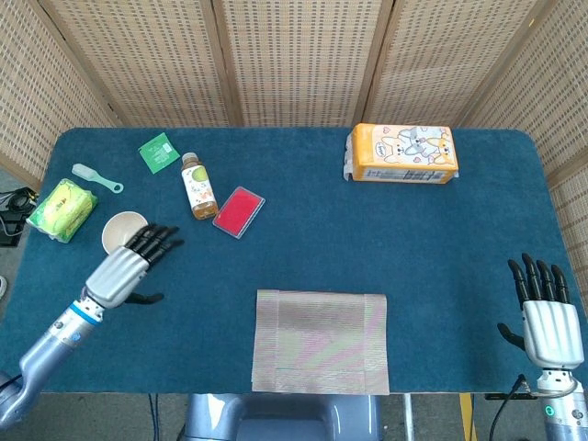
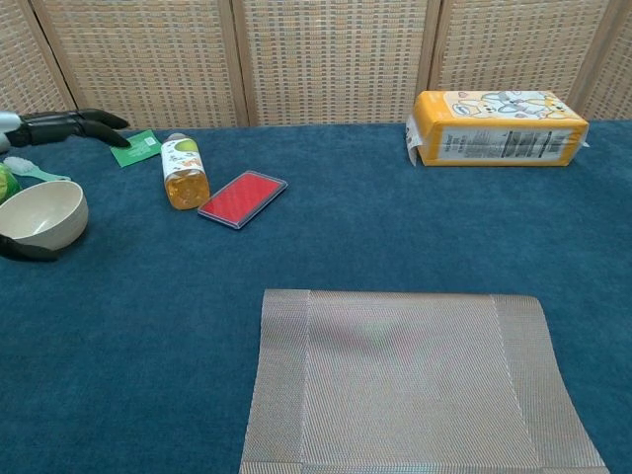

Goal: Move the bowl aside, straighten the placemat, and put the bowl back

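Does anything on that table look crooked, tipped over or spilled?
Only the bottle lies on its side, with nothing spilled around it. The placemat looks square to the table edge, and the bowl stands upright.

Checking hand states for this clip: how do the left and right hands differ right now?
The left hand reaches over the table beside the bowl, fingers pointing up-right; the right hand sits at the table's near right edge, fingers pointing straight away, far from any object. Both are open and hold nothing.
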